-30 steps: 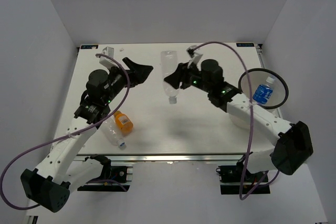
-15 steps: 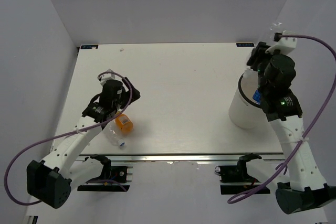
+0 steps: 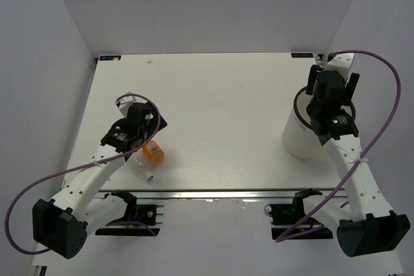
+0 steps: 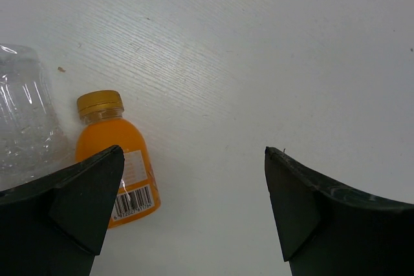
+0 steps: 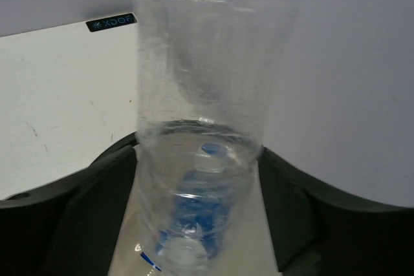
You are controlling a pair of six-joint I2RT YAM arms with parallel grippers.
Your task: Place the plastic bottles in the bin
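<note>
The left hand [image 4: 194,192] hangs open over the counter [image 3: 220,108] at about 8 o'clock in the top view, with nothing between its fingers. The orange bottle [image 4: 119,159] lies just beside the left finger, with its gold cap pointing away from the hand. A crinkled bottle [image 3: 139,167] lies against it at its 7 o'clock, white cap towards the near edge.

The bin [image 3: 296,141] stands at the counter's 3 o'clock. The right hand [image 5: 194,185] is above it, letting go of a clear bottle [image 5: 200,75] that points into the bin's mouth. Through this bottle the blue-label bottle [image 5: 194,208] shows, lying inside the bin.
</note>
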